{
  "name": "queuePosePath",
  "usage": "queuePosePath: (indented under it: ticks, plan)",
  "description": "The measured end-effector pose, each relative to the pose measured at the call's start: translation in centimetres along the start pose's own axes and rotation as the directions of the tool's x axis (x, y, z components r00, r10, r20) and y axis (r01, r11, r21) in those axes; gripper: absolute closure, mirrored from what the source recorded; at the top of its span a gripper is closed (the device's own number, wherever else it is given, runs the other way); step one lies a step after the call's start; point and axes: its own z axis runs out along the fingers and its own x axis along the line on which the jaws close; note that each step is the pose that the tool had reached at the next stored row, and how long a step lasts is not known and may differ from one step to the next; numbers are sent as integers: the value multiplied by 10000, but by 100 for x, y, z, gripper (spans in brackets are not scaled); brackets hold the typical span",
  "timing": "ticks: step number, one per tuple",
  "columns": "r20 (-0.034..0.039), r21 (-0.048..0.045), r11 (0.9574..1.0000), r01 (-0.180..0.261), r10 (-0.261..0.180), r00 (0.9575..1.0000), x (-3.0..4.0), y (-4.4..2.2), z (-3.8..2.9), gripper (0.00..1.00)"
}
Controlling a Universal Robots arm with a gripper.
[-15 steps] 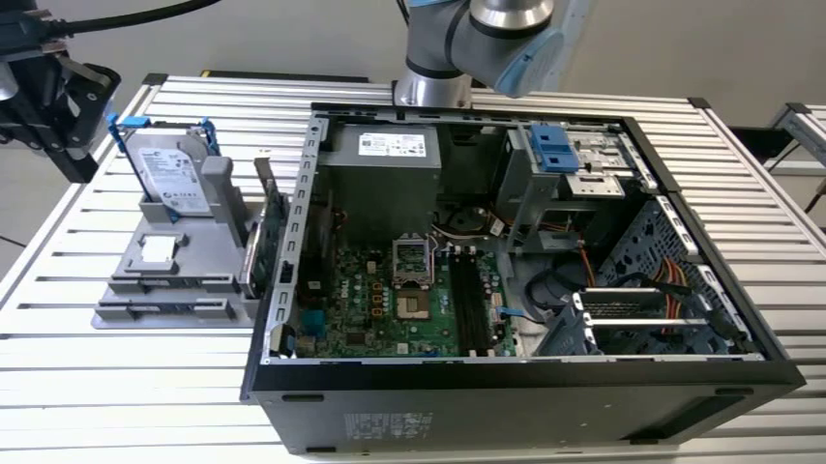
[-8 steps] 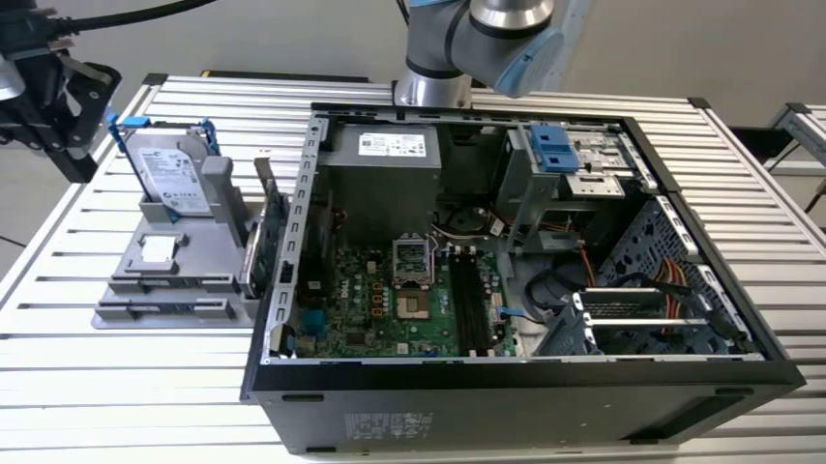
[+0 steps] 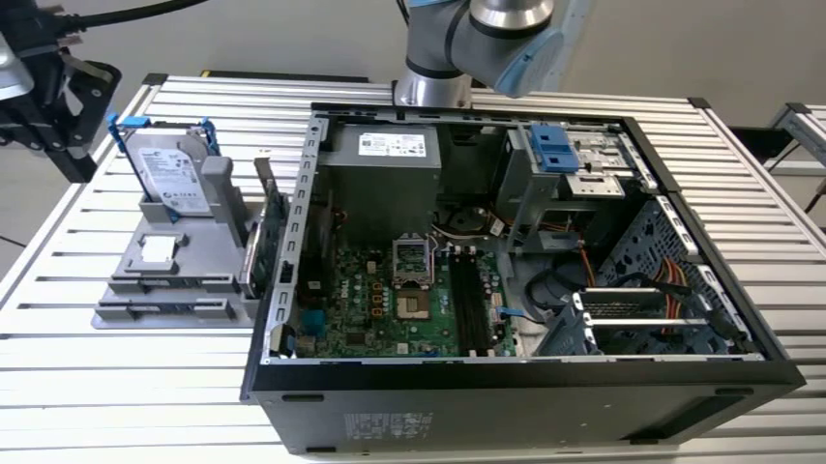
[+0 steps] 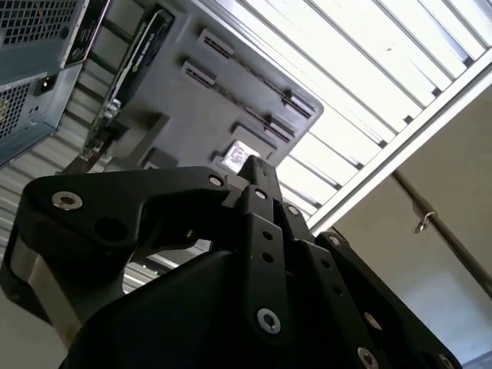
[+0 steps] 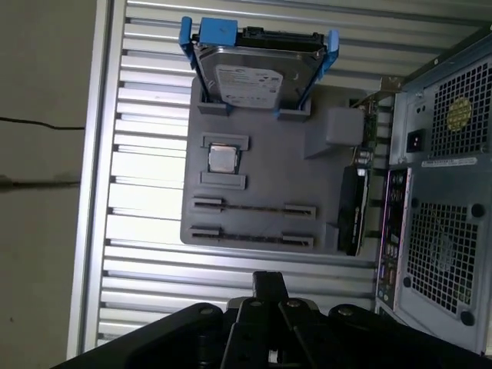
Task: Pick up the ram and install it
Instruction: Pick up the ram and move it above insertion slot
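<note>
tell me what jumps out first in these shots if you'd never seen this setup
The open black computer case dominates the middle of the slatted metal table, its green motherboard exposed. At the exterior view's left, a silver hard drive with blue rails stands upright in a gray holder tray. The black end effector hangs beside that drive at the far left edge.
</note>
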Motion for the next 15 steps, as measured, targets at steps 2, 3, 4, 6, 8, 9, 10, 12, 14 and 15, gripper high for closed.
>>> queuePosePath:
  ticks: [2, 3, 4, 6, 8, 9, 10, 12, 14, 15]
  plan:
    - [-8, -2, 9999, 140, -140, 9999, 0, 0, -1, 100]
    - [-11, -3, 9998, 216, -216, 9998, 0, 0, 0, 100]
    - [-15, -5, 9996, 293, -293, 9996, 0, 0, 0, 100]
    - [-21, -8, 9990, 446, -446, 9990, 0, 0, 0, 100]
    - [-29, -11, 9982, 597, -597, 9982, 0, 0, 0, 100]
    - [-33, -11, 9977, 674, -674, 9977, 0, 0, 0, 100]
    - [-37, -12, 9972, 750, -750, 9972, 0, 0, 0, 100]
    - [-44, -15, 9960, 893, -893, 9960, 0, 0, 0, 100]
    - [-51, -18, 9945, 1043, -1043, 9945, 0, 0, 0, 100]
    - [-55, -18, 9938, 1114, -1114, 9938, 0, 0, 0, 100]
